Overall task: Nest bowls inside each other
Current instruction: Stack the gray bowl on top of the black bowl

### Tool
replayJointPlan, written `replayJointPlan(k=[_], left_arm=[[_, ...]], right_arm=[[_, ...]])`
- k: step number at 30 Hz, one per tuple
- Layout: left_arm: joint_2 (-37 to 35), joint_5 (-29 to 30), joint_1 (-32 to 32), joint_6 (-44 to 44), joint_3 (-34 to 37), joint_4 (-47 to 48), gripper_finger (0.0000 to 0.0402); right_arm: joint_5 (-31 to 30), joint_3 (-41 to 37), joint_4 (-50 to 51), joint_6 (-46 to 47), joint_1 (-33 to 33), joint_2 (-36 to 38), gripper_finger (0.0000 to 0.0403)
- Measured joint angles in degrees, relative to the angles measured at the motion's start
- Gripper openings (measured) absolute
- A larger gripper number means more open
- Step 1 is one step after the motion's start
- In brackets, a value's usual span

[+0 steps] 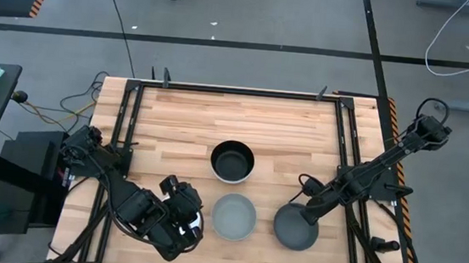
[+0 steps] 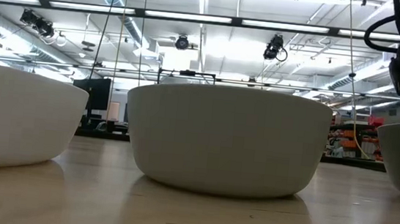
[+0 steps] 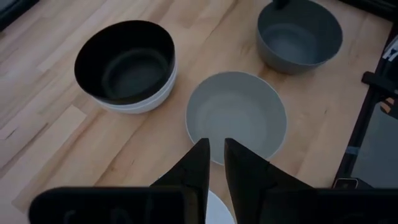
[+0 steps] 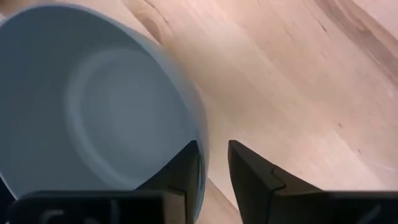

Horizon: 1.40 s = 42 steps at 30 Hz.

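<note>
Left claw [image 1: 193,223] is held high over the near-left part of the desk [image 1: 176,118], fingers [image 3: 198,167] drawn close with only a narrow slit between them; a white bowl [image 1: 196,223] shows partly under the claw, its rim [image 3: 217,208] just below the fingertips in the left wrist view, but whether the fingers pinch that rim cannot be told. Just ahead of this claw, toward the right arm, stands the mid grey bowl [image 1: 234,216], upright and empty [image 3: 236,117]. Beyond it and farther up the desk from the left claw is the black bowl [image 1: 232,160], seated inside a white bowl whose rim and wall show beneath it [image 3: 140,101]. Right claw [image 1: 306,214] is at the rim of the dark grey bowl [image 1: 295,227], on the side of the bowl nearest the right arm's base; in the right wrist view one finger [image 4: 186,168] lies inside the bowl wall and the other outside, with the rim [image 4: 200,140] in the gap between them. Fingers are narrowly apart around the wall; firm contact cannot be confirmed. Dark grey bowl is just beside the mid grey bowl, not touching. Low view: a pale bowl [image 2: 227,138] fills the middle, with another bowl at each side.
</note>
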<state>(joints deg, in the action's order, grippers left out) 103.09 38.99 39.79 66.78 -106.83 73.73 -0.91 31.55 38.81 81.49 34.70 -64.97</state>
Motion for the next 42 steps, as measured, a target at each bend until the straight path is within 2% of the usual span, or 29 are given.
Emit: replayJointPlan(k=[8,21,28,34,42], left_arm=[[-0.73,1.21,0.34,-0.42,0.00,-0.15,0.0048],[-4.87,4.96,2.01,-0.40,-0.04,1.87,0.0034],[-5.09,5.34,2.27,2.08,-0.04,6.54,0.0040],[-6.00,5.37,2.56,4.59,-0.02,9.31,0.0029],[-8.94,7.60,2.60,3.32,-0.02,10.04,0.0015]], right_arm=[[-0.12,-0.07,0.13,-0.10,-3.18,-0.04,0.0012],[-0.09,2.44,0.81,-7.97,-10.51,-0.04,0.0005],[-0.61,10.01,6.59,-16.13,-16.52,-0.06,0.0003],[-1.23,18.98,12.06,-24.27,-23.94,-0.60,0.0002],[-1.15,32.74,18.75,-36.95,-35.14,-6.72,0.0002]])
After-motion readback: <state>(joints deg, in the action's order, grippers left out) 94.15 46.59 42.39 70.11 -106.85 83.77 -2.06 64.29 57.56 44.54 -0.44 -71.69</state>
